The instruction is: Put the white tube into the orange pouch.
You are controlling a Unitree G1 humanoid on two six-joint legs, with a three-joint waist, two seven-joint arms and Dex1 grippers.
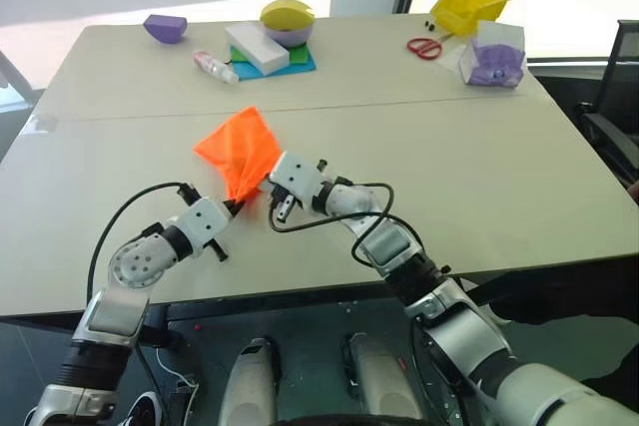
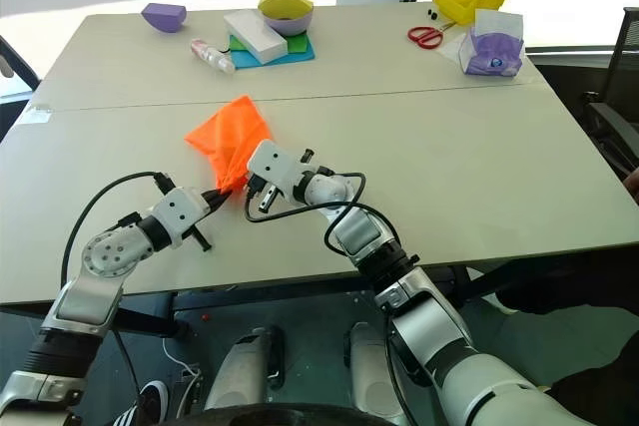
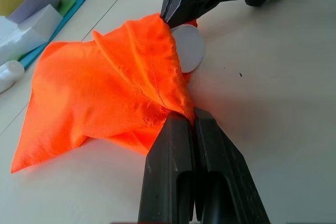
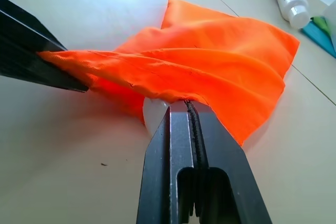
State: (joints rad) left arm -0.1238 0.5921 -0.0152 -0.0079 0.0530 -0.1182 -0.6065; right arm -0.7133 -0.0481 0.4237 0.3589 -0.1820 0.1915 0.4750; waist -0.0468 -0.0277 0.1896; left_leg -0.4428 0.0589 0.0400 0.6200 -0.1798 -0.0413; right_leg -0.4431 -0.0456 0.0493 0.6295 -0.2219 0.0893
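Both sets of jaws are pressed together on fabric: the left gripper point(image 3: 194, 116) pinches one edge of the bright orange soft fabric pouch point(image 1: 238, 150) at its gathered mouth, and the right gripper point(image 4: 185, 107) pinches the opposite edge of that mouth, with the pouch's thin dark cord point(image 4: 196, 135) running down between its black fingers. Between the two grips the mouth is stretched taut, and right there at the opening sits the small white tube point(image 3: 188, 48), its round white end peeking out from under the orange cloth, just beside the right gripper's tips; in the right wrist view the same pale end point(image 4: 153, 114) shows tucked beneath the fabric fold. How much of the tube is inside cannot be told. The rest of the pouch fans out away from the grippers, rumpled on the beige table point(image 1: 479, 177). Well beyond it, toward the far edge, lie a white-pink bottle point(image 1: 215, 66), a white block on green and blue sheets point(image 1: 258, 47), a yellow-and-lilac bowl point(image 1: 288, 21), and a purple bowl point(image 1: 165, 27). Off to the far right are red scissors point(image 1: 424, 47), a yellow bin point(image 1: 470, 5) and a white-and-purple pack of tissues.
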